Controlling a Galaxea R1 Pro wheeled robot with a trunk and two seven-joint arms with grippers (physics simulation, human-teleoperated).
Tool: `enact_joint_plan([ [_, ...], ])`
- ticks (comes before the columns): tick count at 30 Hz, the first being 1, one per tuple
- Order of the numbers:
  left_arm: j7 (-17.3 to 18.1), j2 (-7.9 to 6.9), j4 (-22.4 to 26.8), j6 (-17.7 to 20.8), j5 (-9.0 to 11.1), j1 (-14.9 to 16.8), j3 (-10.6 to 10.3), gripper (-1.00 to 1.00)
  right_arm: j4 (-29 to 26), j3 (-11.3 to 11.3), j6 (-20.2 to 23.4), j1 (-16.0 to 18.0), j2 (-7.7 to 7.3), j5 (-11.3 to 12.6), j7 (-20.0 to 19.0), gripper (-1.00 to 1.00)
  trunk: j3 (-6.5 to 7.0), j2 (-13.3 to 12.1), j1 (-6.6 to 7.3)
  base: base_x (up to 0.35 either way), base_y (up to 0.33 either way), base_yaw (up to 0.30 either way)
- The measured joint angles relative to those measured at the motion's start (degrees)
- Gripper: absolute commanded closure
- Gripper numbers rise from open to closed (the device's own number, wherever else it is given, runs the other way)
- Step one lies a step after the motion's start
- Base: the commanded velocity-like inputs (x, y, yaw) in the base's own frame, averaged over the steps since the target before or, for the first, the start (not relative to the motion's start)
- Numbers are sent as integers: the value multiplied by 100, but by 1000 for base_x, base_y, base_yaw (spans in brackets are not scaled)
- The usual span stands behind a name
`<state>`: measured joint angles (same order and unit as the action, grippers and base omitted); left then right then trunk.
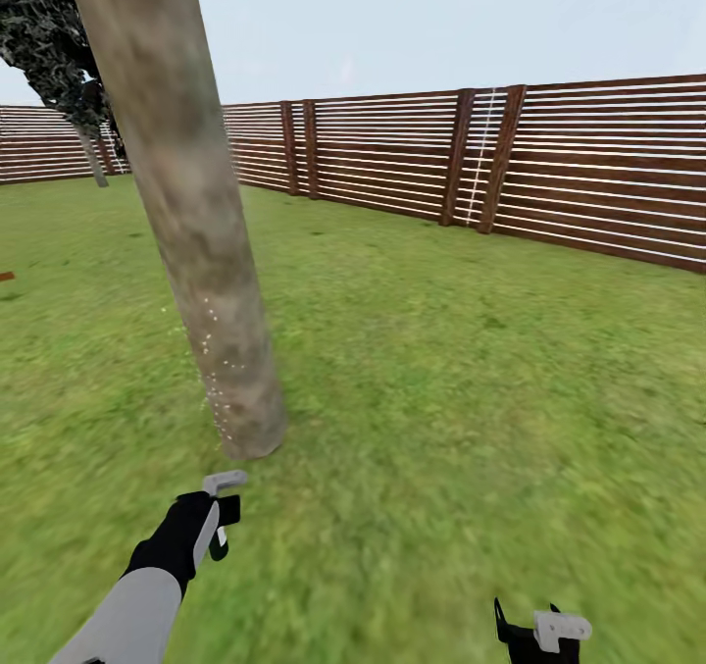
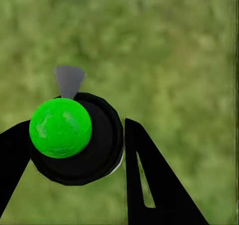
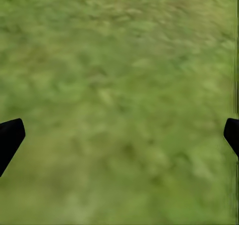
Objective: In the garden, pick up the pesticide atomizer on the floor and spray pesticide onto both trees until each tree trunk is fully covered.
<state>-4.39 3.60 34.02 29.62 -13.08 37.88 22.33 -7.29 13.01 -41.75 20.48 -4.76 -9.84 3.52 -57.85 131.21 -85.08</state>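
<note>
Partly cut off, left gripper (image 2: 74,150) clamps atomizer (image 2: 74,140); right gripper (image 3: 119,135) spread wide, empty; tree trunk (image 1: 191,213) top cropped.

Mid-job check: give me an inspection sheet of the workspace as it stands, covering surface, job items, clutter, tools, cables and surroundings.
Surface: green grass lawn, no paving in sight.
Job's things: pesticide atomizer sits between the left tool's fingers, its top rendered bright green, grey nozzle ahead of it. Near tree trunk stands just ahead of it, with pale specks low on the bark. A second tree stands far back by the fence.
Clutter: a small reddish thing at the head view's left edge, too small to identify.
Tools: left tool shut on the atomizer; right tool open over bare grass.
Cables: nothing seen.
Surroundings: red-brown slat fence, pale sky.
</note>
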Motion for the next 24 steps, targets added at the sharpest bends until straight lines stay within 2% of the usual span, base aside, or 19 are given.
enact_joint_plan([
  [6, 0, 0, 3, 0, 0, 0, 0, 100, 2, 0, 0, 0, 2, 0, 0, -100, 0, 0, 0, 1, -272, 30],
  [13, 0, 0, 1, 0, 0, 0, 0, 100, 5, 0, 0, 0, 2, 0, 0, -100, 0, 0, 0, 8, -272, 259],
  [19, 0, 0, 4, 0, 0, 0, 0, 100, 5, 0, 0, 0, 2, 0, 0, -100, 0, 0, 0, 130, -270, 270],
  [24, 0, 0, 4, 0, 0, 0, 0, 100, 1, 0, 0, 0, 0, 0, 0, -100, 0, 0, 0, 158, -266, 48],
])
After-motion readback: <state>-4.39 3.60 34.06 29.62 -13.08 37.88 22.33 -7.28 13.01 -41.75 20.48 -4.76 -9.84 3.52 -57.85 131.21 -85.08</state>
